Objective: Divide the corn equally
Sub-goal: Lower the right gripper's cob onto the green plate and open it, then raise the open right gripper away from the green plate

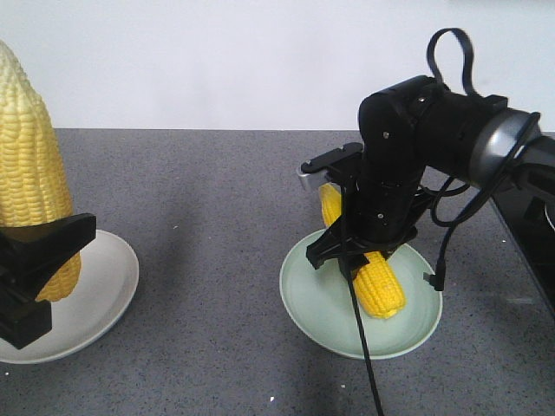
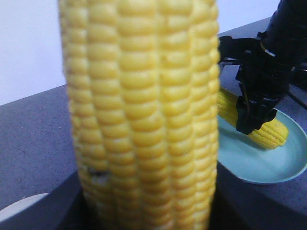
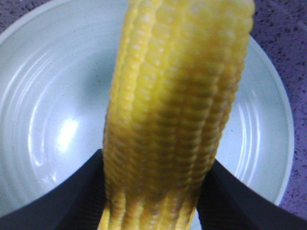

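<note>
Two cobs of corn are in view on a dark grey speckled countertop (image 1: 208,260), one per plate. The first cob (image 1: 26,182) stands nearly upright at the 9 o'clock edge of the front view, pale tip at 12 o'clock, its lower end over a white plate (image 1: 108,277). The left gripper (image 1: 39,251) is clamped across that cob's lower part, its black fingers pressed against both sides; in the left wrist view the same cob (image 2: 144,115) fills the frame, kernels slightly blurred. The second cob (image 1: 377,282) lies in a pale green plate (image 1: 303,295) toward 4 o'clock of the front view, tilted, its blunt end toward 5 o'clock resting on the plate floor and its other end showing to the left of the gripper. The right gripper (image 1: 360,251) sits down over this cob's middle; in the right wrist view its two black fingers (image 3: 72,196) press against either flank of the cob (image 3: 172,120), pinching it, with the green plate's ribbed interior (image 3: 48,120) visible beneath. The two plates lie well apart. A black cable (image 1: 368,364) hangs from the right arm across the green plate's rim.
</note>
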`<state>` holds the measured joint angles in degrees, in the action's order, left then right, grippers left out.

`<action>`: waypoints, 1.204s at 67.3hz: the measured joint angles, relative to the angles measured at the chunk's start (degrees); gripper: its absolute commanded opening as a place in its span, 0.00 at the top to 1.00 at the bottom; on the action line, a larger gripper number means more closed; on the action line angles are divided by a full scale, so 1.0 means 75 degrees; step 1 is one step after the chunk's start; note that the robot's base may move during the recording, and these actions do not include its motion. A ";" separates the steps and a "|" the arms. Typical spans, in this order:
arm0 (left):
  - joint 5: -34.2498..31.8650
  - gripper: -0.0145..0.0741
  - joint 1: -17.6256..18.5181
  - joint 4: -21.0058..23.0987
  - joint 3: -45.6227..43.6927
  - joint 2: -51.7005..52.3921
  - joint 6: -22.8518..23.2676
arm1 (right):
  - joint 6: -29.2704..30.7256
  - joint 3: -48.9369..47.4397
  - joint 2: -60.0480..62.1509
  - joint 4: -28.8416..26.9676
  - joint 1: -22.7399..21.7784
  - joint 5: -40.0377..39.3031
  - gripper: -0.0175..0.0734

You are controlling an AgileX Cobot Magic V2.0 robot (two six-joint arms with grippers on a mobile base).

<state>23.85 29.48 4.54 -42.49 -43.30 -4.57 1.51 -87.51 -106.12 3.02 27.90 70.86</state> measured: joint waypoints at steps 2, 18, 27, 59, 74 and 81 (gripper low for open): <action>0.0000 0.54 0.0000 0.0000 0.0000 0.0000 0.0000 | 0.0000 0.0000 -0.0044 0.0007 0.0000 0.0000 0.54; 0.0000 0.54 0.0000 0.0000 0.0000 0.0000 0.0000 | 0.0003 -0.0026 -0.0167 0.0015 0.0000 -0.0033 0.38; 0.0000 0.54 0.0000 0.0000 0.0000 0.0000 0.0000 | 0.0003 -0.0033 -0.0167 0.0015 0.0000 -0.0041 0.30; 0.0000 0.54 0.0000 0.0000 0.0000 0.0000 0.0000 | -0.0556 0.0129 0.0793 0.0074 0.0000 -0.0057 0.29; 0.0000 0.54 0.0000 0.0000 0.0000 0.0000 0.0000 | -0.0675 0.1383 0.2747 0.0059 0.0000 -0.0396 0.29; 0.0000 0.54 0.0000 0.0000 0.0000 0.0000 0.0000 | -0.0696 0.1988 0.3680 0.0059 0.0000 -0.0712 0.29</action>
<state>23.85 29.48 4.54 -42.49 -43.30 -4.57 -3.71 -72.60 -78.52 3.46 27.90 65.52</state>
